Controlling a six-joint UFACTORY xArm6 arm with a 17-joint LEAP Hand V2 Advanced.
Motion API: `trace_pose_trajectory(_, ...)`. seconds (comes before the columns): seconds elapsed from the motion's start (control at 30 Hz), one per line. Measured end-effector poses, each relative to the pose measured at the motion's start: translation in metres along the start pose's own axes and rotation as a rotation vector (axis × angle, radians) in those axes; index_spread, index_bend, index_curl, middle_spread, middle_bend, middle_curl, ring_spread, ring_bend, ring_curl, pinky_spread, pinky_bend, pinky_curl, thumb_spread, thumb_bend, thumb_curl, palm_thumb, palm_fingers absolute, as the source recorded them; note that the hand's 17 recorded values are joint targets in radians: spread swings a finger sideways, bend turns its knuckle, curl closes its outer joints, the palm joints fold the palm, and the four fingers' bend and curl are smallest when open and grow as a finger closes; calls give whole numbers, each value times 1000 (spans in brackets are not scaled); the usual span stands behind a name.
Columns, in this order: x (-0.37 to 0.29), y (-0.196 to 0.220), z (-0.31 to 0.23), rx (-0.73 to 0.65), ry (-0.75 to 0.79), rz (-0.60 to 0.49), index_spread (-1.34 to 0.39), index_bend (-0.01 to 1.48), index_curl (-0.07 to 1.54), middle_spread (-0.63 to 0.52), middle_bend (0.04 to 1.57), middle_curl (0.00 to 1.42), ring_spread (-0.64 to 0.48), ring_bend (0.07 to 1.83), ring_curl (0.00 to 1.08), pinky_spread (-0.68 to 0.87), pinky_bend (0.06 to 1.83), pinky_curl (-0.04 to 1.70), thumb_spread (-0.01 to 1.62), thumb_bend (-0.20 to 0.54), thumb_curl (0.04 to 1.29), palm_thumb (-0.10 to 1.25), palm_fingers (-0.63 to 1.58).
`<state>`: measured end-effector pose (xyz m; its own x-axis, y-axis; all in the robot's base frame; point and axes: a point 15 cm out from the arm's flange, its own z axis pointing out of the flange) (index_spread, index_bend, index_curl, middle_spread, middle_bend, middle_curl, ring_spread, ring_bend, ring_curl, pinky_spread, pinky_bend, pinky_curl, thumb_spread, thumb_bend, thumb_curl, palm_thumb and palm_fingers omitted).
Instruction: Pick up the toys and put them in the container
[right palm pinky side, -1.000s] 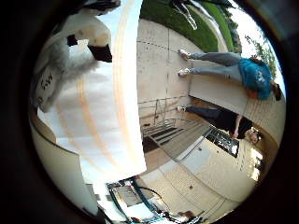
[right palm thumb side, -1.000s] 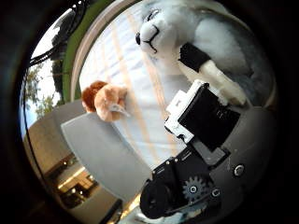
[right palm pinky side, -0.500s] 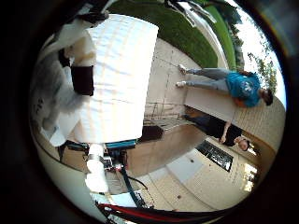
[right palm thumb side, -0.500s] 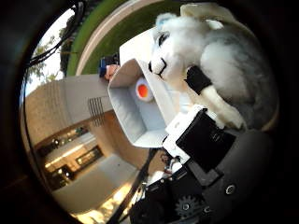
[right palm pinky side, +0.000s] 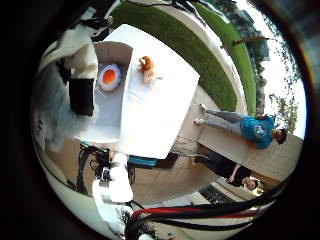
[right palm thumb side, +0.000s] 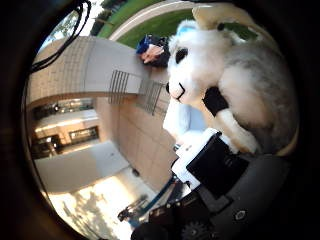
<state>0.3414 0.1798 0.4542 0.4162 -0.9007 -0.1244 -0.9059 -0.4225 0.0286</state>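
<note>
A grey and white plush husky (right palm thumb side: 240, 90) fills much of the thumb side view, close against the palm. My hand (right palm thumb side: 215, 170) is shut on it, with a black and white finger curled across its body. The husky's fur also shows beside a black finger part (right palm pinky side: 82, 97). Far below lies the white-clothed table (right palm pinky side: 160, 110). On it stands the white container (right palm pinky side: 102, 117), with a round orange and white toy (right palm pinky side: 110, 76) inside. A small orange plush toy (right palm pinky side: 148, 69) lies on the cloth beside the container.
My other arm, white and black, reaches to the table's edge. A grass strip (right palm pinky side: 200, 45) runs beyond the table. A metal railing (right palm thumb side: 135, 92) and a brick building wall (right palm thumb side: 75, 65) are around.
The hand has risen from the cloth with the husky still in it. The table now looks much farther, and the container with the round toy has come into view.
</note>
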Motion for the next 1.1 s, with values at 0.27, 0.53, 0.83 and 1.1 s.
trace_pose_trajectory(0.27,-2,-75,86,6,-3,20,-607,880,1188,-154,1376,964,-104,1567,803,130,1517,935,1188,-26,685,843,696)
trace_pose_trajectory(0.53,17,-85,147,-123,-8,45,-494,495,1005,-59,735,679,125,1181,637,279,1323,858,1203,-30,604,775,-218)
trace_pose_trajectory(0.83,34,-72,140,-171,-90,-47,-494,139,597,54,187,400,308,585,328,452,894,569,1183,-23,548,794,-133)
trace_pose_trajectory(1.1,110,-83,89,-34,-92,98,-344,129,425,85,213,377,314,551,311,488,750,465,1158,-37,517,740,8)
